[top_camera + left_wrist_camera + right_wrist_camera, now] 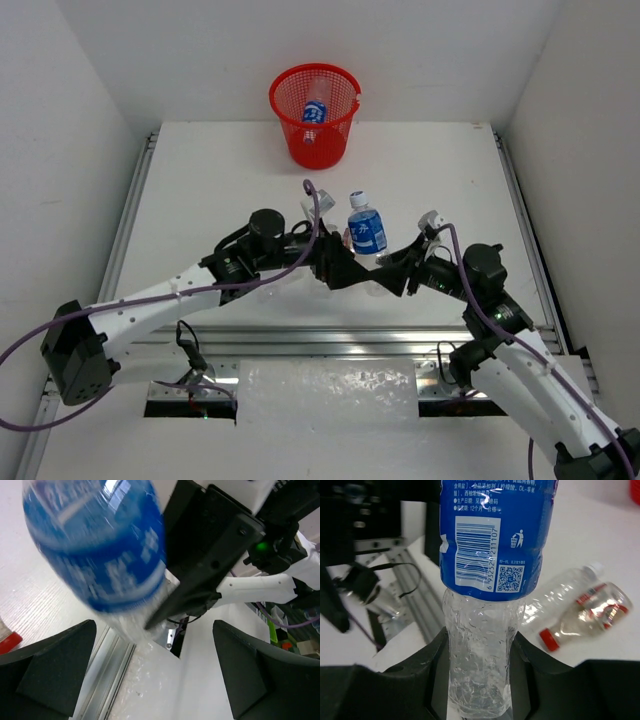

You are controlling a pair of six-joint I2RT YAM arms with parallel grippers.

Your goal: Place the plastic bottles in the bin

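The red mesh bin point(312, 118) stands at the table's far edge with one blue-labelled bottle point(315, 108) inside. My right gripper point(388, 272) is shut on the clear lower part of an upright blue-labelled bottle point(367, 232); in the right wrist view the fingers point(432, 675) press both sides of it point(480, 645). My left gripper point(338, 266) is open just left of that bottle, whose label point(100, 550) fills the left wrist view above the spread gripper point(152, 665). A clear white-capped bottle point(565, 592) and a red-labelled, red-capped one point(592, 615) lie on the table beyond.
The two arms meet at the table's middle, fingers almost touching. The right gripper body point(215, 545) looms close in the left wrist view. An aluminium rail point(330, 338) runs along the near edge. White walls close in the left, right and back.
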